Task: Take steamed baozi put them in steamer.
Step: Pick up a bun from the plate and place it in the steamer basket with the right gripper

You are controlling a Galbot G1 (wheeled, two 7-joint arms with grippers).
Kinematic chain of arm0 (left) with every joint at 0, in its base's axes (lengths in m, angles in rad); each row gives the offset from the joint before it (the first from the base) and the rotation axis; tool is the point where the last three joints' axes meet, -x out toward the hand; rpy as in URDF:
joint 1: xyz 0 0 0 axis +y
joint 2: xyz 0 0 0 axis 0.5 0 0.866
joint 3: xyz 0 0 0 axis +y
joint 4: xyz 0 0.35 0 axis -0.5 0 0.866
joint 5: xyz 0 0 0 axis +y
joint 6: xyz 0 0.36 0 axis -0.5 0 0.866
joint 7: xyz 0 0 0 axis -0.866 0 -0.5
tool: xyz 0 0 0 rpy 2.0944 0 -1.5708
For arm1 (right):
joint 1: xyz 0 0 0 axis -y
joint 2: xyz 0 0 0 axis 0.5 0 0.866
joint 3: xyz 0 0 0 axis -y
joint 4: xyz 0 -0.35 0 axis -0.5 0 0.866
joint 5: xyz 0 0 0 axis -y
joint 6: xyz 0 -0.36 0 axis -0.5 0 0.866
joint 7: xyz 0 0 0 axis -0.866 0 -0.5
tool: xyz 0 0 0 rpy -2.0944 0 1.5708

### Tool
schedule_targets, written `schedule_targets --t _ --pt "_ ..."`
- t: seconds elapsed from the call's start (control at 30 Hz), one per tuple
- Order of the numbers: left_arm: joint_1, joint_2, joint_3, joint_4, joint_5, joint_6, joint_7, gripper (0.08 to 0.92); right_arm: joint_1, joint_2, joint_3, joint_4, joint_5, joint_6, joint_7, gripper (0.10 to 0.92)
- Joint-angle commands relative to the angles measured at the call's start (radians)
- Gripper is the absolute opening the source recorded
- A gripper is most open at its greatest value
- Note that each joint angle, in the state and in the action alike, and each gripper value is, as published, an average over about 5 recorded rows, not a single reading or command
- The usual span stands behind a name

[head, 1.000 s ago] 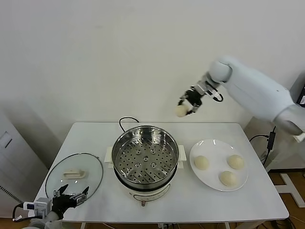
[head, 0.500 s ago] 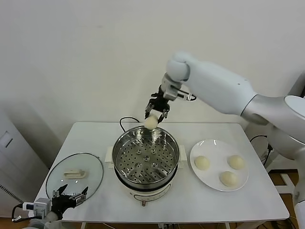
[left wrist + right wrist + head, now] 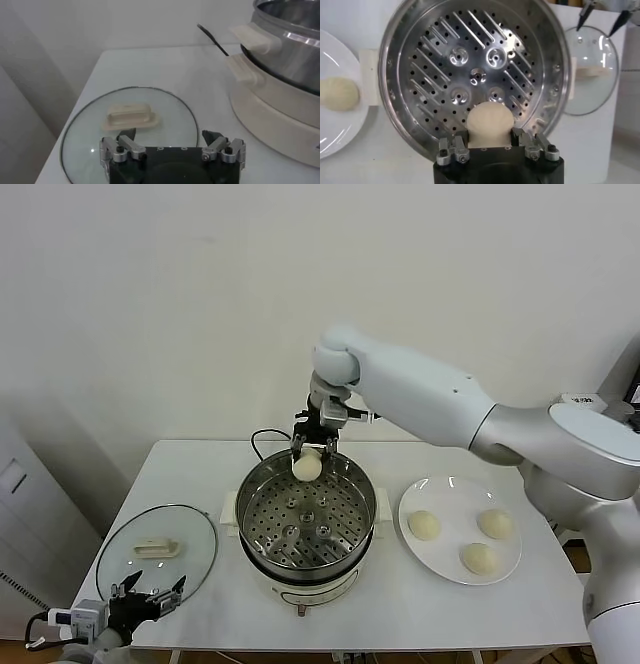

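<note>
The steel steamer (image 3: 306, 524) stands mid-table, its perforated tray (image 3: 475, 75) bare. My right gripper (image 3: 309, 456) hangs over the pot's far rim, shut on one pale baozi (image 3: 307, 466), which shows between the fingers (image 3: 489, 125) above the tray. Three more baozi (image 3: 423, 525) (image 3: 494, 523) (image 3: 479, 558) lie on the white plate (image 3: 445, 488) to the right of the steamer. My left gripper (image 3: 148, 597) is parked low at the table's near left corner, open and holding nothing, just in front of the glass lid (image 3: 131, 120).
The glass lid with its cream handle (image 3: 156, 548) lies flat left of the steamer. A black cord (image 3: 264, 436) trails behind the pot. The steamer's white side handles (image 3: 243, 72) stick out toward the lid and the plate.
My right arm has swung left from above the plate's far side, carrying the baozi down to just over the steamer's far rim. The left arm has not moved.
</note>
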Motion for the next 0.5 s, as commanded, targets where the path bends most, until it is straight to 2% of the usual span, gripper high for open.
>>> schedule_targets --t 0.03,0.5 --pt "0.002 0.001 -0.001 0.000 0.000 -0.001 0.001 0.823 -0.071 0.025 0.039 -0.011 -0.118 0.049 -0.005 0.518" --pt "0.001 0.000 0.001 0.004 0.000 -0.003 0.002 0.823 -0.148 0.040 0.088 -0.034 -0.221 0.049 -0.005 0.518"
